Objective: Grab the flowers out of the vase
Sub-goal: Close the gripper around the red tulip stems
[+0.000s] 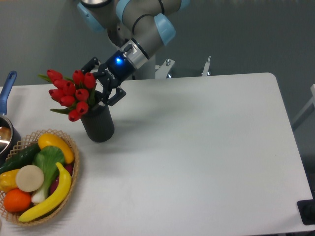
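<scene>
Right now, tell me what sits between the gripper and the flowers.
Nothing. In the camera view the open gripper is right beside the flowers, above the vase mouth, with no object between them.

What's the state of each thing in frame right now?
flowers: in the vase, leaning left, not lifted.
vase: upright on the table.
gripper: open, at the vase mouth beside the flowers.
wicker basket: full of fruit and vegetables.
pot: at left edge, mostly cropped.
</scene>
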`<state>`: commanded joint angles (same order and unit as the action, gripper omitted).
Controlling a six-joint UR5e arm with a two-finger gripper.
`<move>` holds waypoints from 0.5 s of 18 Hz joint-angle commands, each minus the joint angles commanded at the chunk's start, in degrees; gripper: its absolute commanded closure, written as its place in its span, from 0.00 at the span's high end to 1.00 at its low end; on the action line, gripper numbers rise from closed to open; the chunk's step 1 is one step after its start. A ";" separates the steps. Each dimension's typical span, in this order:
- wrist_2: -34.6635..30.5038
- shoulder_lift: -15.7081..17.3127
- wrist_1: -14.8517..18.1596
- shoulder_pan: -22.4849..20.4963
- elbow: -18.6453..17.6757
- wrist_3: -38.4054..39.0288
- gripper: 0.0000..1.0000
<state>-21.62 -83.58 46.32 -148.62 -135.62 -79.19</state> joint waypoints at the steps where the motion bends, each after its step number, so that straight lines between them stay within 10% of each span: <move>1: 0.00 0.00 0.00 -0.09 0.26 0.09 0.00; 9: 0.09 0.88 0.00 -0.18 0.70 0.53 0.00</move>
<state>-21.53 -82.71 46.32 -148.80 -134.91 -78.66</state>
